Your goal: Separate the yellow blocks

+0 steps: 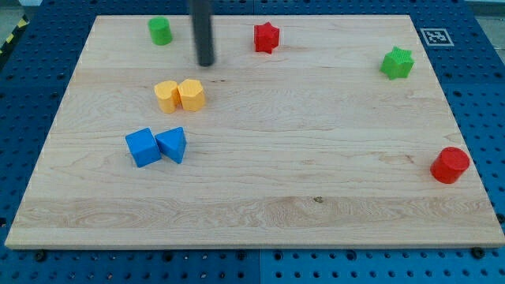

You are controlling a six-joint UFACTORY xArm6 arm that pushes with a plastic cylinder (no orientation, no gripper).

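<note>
Two yellow blocks touch side by side at the board's upper left: a darker yellow block (166, 95) on the view's left and a lighter yellow block (192, 94) on the right; their exact shapes are hard to make out. My tip (206, 64) comes down from the view's top. It stands just above and slightly to the right of the lighter yellow block, apart from it by a small gap.
A blue cube (143, 147) and a blue triangular block (173, 144) touch below the yellow pair. A green cylinder (160, 31) and a red star (267, 37) lie near the top edge. A green star (397, 63) and a red cylinder (450, 165) lie at the right.
</note>
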